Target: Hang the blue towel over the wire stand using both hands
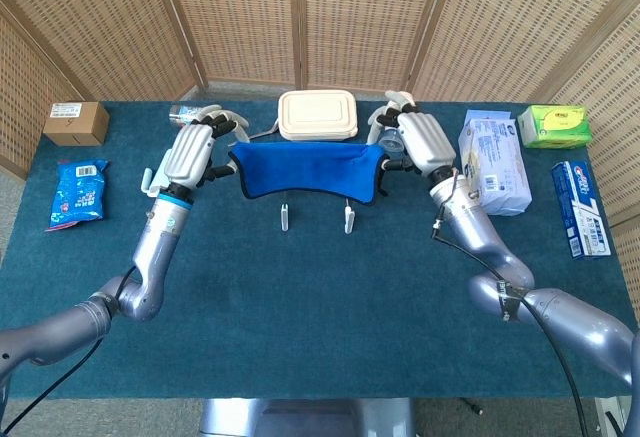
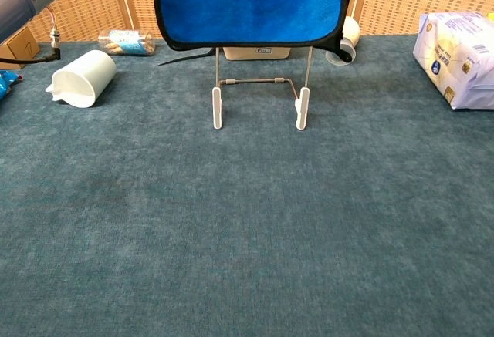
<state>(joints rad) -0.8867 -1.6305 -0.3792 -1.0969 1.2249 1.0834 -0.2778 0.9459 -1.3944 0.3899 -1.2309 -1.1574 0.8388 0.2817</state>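
Main risk, judged from this moment: the blue towel (image 1: 306, 170) ends up unevenly draped and slides off the wire stand (image 2: 258, 99), or drags the light stand over. Likely causes would be one hand letting go ahead of the other, the cloth's middle sitting off the top bar, or too much cloth hanging on the near side; the bar itself is hidden behind the towel in both views, so whether cloth and wire touch cannot be told. A second risk is a hand brushing the cream lidded box (image 1: 317, 115) just beyond the stand on the far side, or the white cup (image 2: 83, 78) to the left. The towel is stretched flat and roughly level between the two hands, above the stand's two white-tipped feet, its lower hem hanging in front of the uprights in the chest view. The left hand (image 1: 191, 153) holds the towel's left edge, fingers closed on the cloth at its corner; the right hand (image 1: 421, 142) holds the right edge likewise. Both hands sit at the towel's ends, outside the stand's width, with the cloth spanning the gap between them.
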